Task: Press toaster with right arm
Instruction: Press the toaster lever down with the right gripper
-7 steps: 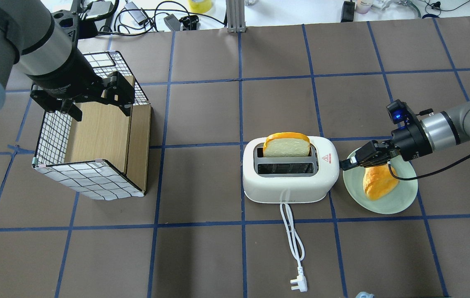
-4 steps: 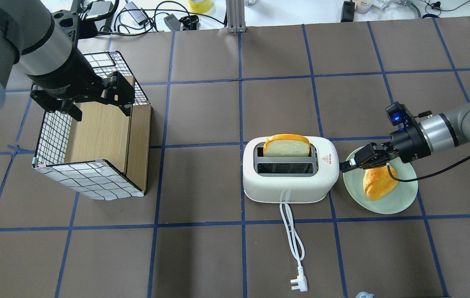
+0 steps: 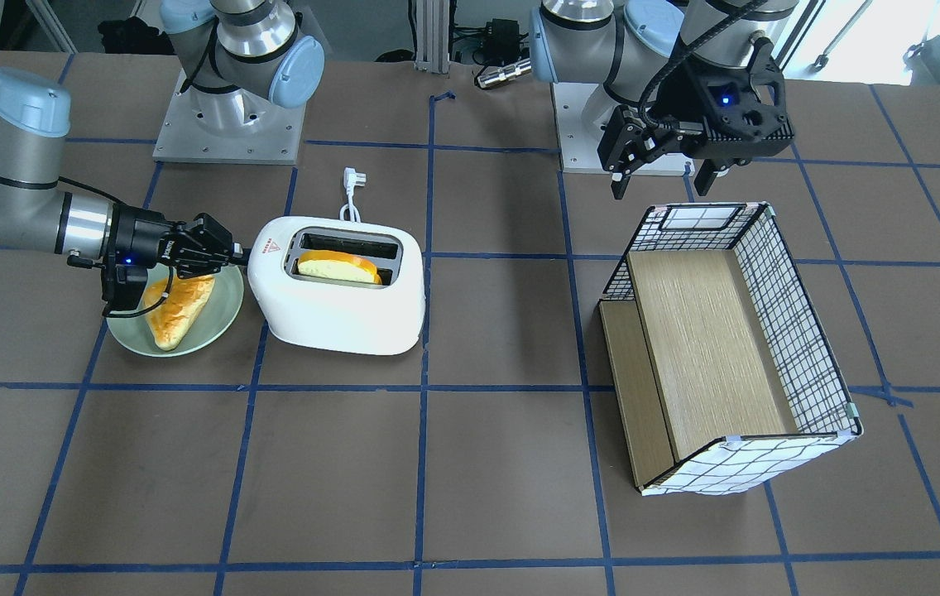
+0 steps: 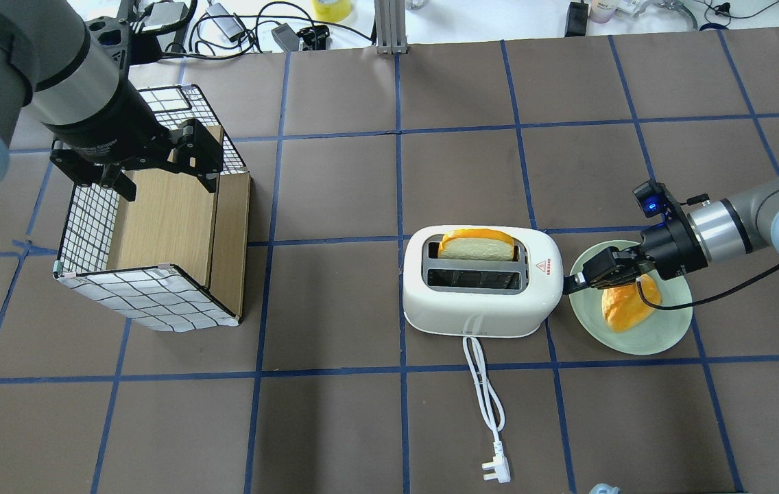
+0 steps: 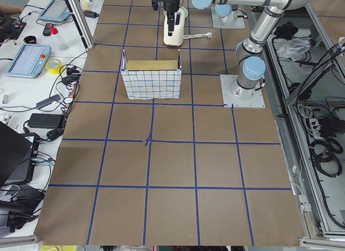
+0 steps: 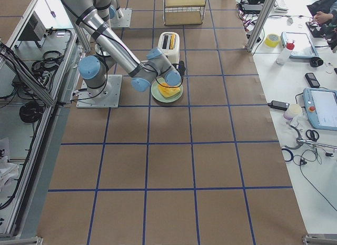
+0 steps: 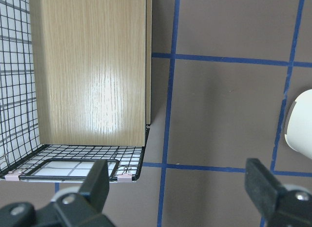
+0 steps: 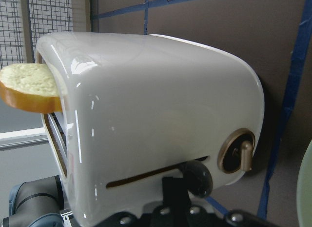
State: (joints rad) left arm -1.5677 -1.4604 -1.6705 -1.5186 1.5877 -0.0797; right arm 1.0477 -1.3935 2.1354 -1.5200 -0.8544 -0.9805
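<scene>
Once high in toaster (image 4: 482, 312), bread (image 4: 476, 245) lower.

The brown tabletop (image 4: 334, 185), divided into squares by blue tape lines (image 4: 334, 241), carries a white toaster (image 4: 482, 312) with its cord (image 4: 482, 381) and plug (image 4: 497, 470) lying stretched out, a green plate (image 4: 664, 329) just beside it, and a wire-mesh crate (image 4: 156, 295) well apart.

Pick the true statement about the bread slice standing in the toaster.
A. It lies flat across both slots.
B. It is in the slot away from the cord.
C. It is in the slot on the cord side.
B: in the overhead view the slice stands in the slot of the toaster on the side away from the cord, and the cord-side slot is empty.
</scene>
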